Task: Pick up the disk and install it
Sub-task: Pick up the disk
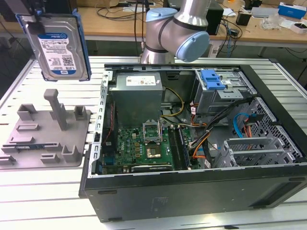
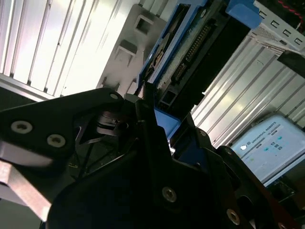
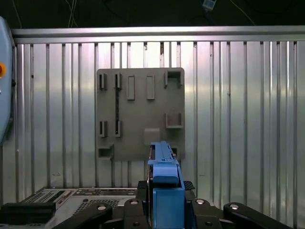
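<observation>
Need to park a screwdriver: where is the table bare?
Bare table lies along the exterior view's near edge, in front of the tray and case, widest at that view's left. Crowded: the tray with its posts, the disk held above it, and the case's inside.

- A grey fixture tray lay flat on the ribbed metal tabletop, its posts upright.
- An open computer case stood just beside the tray, toward the exterior view's right.
- Inside the case were a green motherboard, a grey power supply and loose cables.
- A blue latch sat atop the grey drive cage.
- A rear wooden tabletop carried clutter.
</observation>
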Available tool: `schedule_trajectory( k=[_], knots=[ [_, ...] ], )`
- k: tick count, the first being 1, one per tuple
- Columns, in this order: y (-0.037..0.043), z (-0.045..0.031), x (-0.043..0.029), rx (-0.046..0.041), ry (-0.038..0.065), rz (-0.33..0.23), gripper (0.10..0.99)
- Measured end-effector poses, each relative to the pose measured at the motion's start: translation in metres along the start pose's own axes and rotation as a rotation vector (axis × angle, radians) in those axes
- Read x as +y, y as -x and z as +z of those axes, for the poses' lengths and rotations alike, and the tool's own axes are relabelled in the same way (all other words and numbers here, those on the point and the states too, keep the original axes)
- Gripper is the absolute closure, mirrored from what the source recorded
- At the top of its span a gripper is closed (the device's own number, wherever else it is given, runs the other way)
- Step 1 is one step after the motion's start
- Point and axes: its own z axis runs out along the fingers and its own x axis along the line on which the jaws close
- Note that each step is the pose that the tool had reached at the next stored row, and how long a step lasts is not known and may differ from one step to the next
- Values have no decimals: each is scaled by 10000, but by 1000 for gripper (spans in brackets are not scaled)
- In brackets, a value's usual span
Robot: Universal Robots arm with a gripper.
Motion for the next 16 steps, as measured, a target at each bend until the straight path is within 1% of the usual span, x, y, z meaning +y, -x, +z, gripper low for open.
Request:
schedule_trajectory(
  k=[3,5,6,9,11,12,15,16],
  knots=[
    [-13,-2,-112,0,3,-1,722],
    [-14,-11,-227,0,4,0,722],
    [-15,-23,-268,1,11,-1,722],
    [-16,-69,-337,0,31,4,722],
    [-23,-86,-386,-1,51,6,722],
    [-31,-92,-416,0,60,5,722],
    [-97,-106,-582,0,97,2,722],
    [-111,-107,-608,1,103,2,722]
  ],
)
